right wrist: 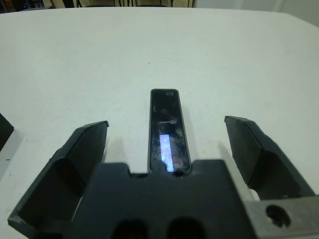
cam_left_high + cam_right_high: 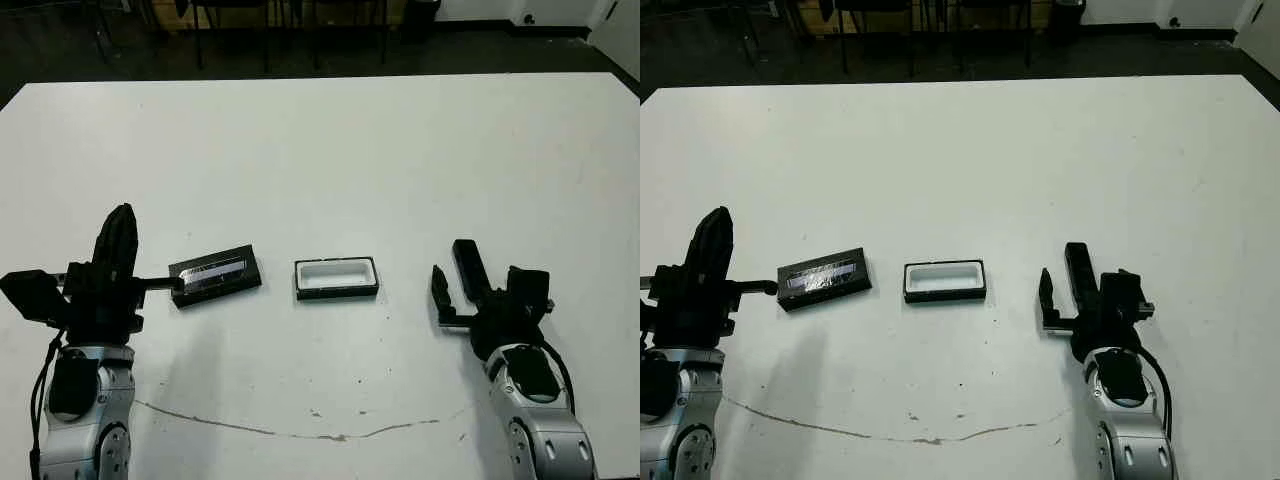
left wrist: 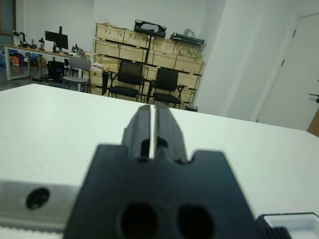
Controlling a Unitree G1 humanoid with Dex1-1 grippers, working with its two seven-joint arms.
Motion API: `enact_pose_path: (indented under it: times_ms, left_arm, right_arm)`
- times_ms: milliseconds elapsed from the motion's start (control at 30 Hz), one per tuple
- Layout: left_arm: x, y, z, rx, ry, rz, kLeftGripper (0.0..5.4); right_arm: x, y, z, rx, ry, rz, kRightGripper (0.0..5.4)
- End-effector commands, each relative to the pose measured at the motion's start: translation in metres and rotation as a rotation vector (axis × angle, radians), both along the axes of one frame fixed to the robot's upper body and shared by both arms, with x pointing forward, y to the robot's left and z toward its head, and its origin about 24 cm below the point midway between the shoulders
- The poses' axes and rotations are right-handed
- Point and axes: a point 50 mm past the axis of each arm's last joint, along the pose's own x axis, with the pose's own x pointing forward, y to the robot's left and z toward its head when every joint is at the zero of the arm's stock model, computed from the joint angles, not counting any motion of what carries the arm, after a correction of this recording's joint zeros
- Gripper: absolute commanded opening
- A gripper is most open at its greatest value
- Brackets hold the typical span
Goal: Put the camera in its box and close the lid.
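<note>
— While my right jaws (image 1: 167,144) hang low near the bench's (image 2: 330,150) near edge, what sits between them?

— The camera (image 1: 169,130). It lies flat on the bench between my two spread fingers (image 1: 82,154), neither one touching it. It points lengthwise away from my wrist, a pale bluish patch on the end nearer me. From my head view it shows as a dark bar between those fingers.

— So those jaws are wide apart and hold nothing?

— Yes, fully spread and empty.

— And the left?

— My left jaws (image 2: 118,245) are pressed together, only a thin slit showing between the fingers (image 3: 169,130), nothing held. They hover by the near left corner.

— Where is the box?

— The box (image 2: 336,278) rests about midway along the near edge, white lining up, nothing in it. It is well apart from my right jaws.

— The lid?

— The lid (image 2: 215,275) lies flat just left of the box, a small gap between them, turned a little askew, its shiny strip facing up. My left arm is close beside its left end; I cannot tell if it touches.
</note>
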Motion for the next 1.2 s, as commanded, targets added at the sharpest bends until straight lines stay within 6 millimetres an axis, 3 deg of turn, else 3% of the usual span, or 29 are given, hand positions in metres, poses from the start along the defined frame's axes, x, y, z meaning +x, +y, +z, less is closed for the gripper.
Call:
enact_pose_path:
  times_ms: [33,267,1033,1200]
  left_arm:
    - [-0.0011,0.0029,-0.0064,0.005,0.037,-0.001,0.0]
    - [-0.0012,0.0023,-0.0066,0.013,0.04,0.0,0.0]
    - [-0.0023,-0.0006,-0.0079,-0.005,0.058,0.005,0.0]
    - [-0.0023,-0.0006,-0.0077,-0.01,0.059,0.001,0.0]
  right_arm:
    - [-0.0046,-0.0024,-0.0076,-0.003,0.052,-0.017,5.38]
    - [-0.0043,-0.0017,-0.0071,0.045,0.064,-0.033,4.98]
    - [-0.0036,-0.0072,-0.0066,0.133,0.167,-0.046,0.84]
    - [-0.0039,-0.0085,-0.0053,0.121,0.167,-0.049,0.74]
